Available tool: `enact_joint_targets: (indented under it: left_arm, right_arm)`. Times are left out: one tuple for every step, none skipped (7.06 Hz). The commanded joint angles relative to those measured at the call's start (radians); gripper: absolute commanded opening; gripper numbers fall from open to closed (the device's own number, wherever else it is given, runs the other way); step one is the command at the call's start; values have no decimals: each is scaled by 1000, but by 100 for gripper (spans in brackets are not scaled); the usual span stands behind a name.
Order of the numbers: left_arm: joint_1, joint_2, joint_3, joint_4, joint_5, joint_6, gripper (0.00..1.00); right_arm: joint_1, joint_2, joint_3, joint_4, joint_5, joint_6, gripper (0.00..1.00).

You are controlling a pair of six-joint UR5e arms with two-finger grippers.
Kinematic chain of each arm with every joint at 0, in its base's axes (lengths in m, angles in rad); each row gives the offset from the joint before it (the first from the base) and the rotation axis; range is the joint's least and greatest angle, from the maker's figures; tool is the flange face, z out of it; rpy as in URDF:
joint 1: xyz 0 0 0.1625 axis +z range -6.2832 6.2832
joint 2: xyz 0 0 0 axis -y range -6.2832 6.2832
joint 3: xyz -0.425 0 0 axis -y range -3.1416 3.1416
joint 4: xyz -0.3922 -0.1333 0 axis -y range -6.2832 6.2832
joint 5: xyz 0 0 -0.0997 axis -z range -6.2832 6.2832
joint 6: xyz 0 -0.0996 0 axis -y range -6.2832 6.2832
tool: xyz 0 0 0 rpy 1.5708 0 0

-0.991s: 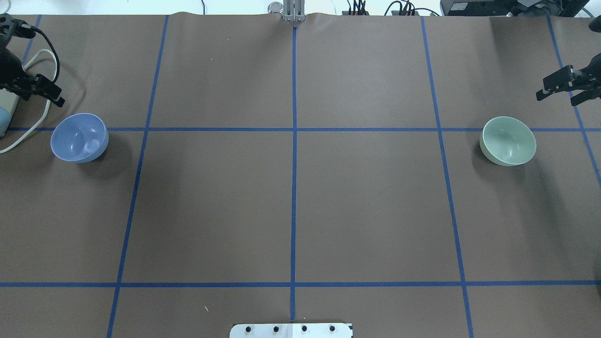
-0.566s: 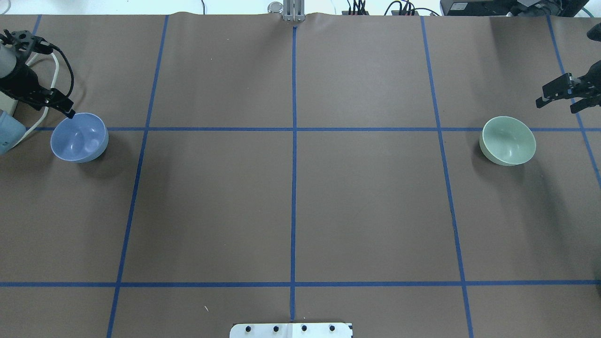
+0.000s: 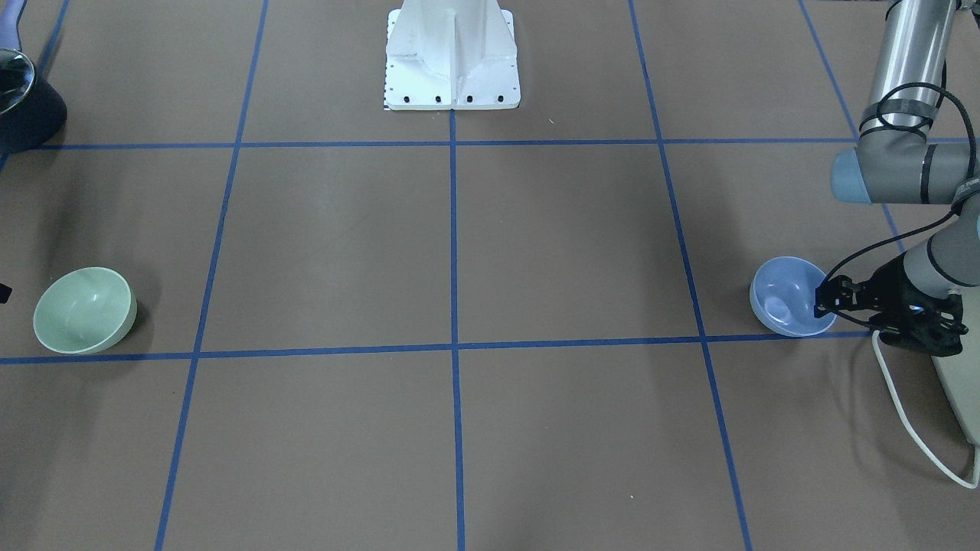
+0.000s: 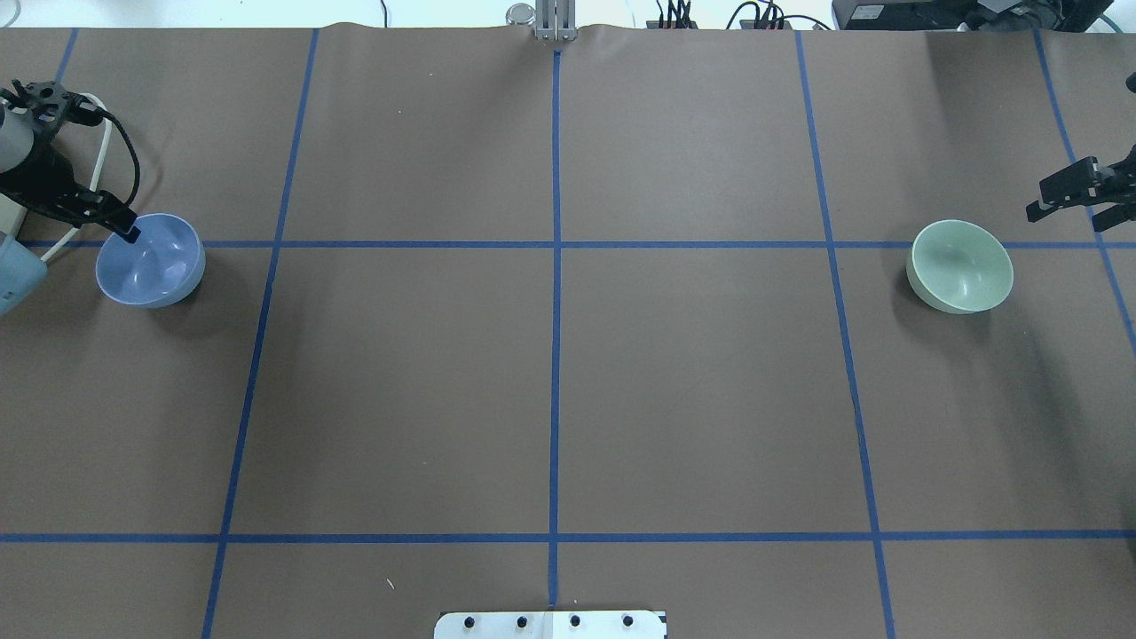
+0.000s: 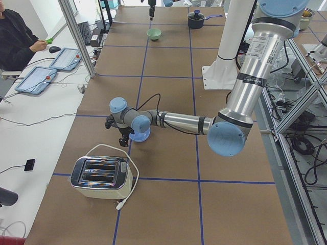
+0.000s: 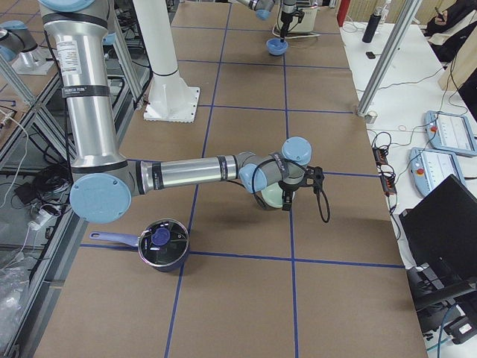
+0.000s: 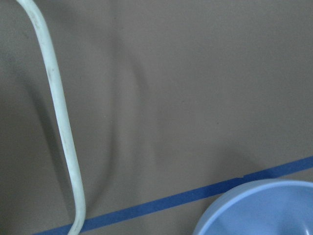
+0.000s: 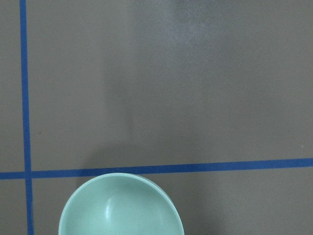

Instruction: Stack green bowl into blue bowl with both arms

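Observation:
The blue bowl [image 4: 151, 260] stands upright at the table's left edge, also in the front view [image 3: 788, 297] and the left wrist view [image 7: 259, 210]. My left gripper [image 4: 127, 229] is low at its far-left rim, fingers apart, one fingertip [image 3: 821, 295] over the rim. The green bowl [image 4: 960, 266] stands upright at the far right and shows in the right wrist view [image 8: 120, 205]. My right gripper [image 4: 1043, 201] is open and empty, above the table beyond and to the right of the green bowl, apart from it.
A toaster [image 5: 102, 176] with a white cable [image 4: 108, 146] sits just left of the blue bowl, under my left arm. A dark pot with a lid [image 6: 162, 242] stands near the green bowl on the robot's side. The white pedestal [image 3: 452, 53] is at centre.
My left gripper came down and right to the blue bowl's rim. My right gripper shifted right and slightly nearer the green bowl's line. Both bowls stayed still.

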Motion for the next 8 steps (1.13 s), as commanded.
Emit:
enact_joint_targets:
  left_arm:
    - [12, 1, 1, -3, 0, -2, 74]
    - [12, 1, 1, -3, 0, -3, 61]
    - [12, 3, 3, -2, 2, -2, 50]
    - [14, 2, 3, 2, 2, -2, 35]
    - [15, 1, 4, 5, 2, -2, 18]
    - [22, 1, 4, 6, 2, -2, 7]
    - [26, 1, 4, 9, 2, 0, 0]
    - [29, 0, 3, 8, 2, 0, 0]
  right_arm:
    - [1, -24, 25, -2, 0, 0, 100]
    - [1, -32, 31, 0, 0, 0, 100]
    - [1, -49, 48, 0, 0, 0, 100]
    - [1, -52, 49, -2, -2, 2, 100]
    - [0, -58, 49, 0, -2, 2, 100]
    - [0, -61, 54, 0, -2, 2, 100]
    - [0, -64, 54, 0, -2, 2, 100]
    - [0, -64, 53, 0, -3, 0, 100]
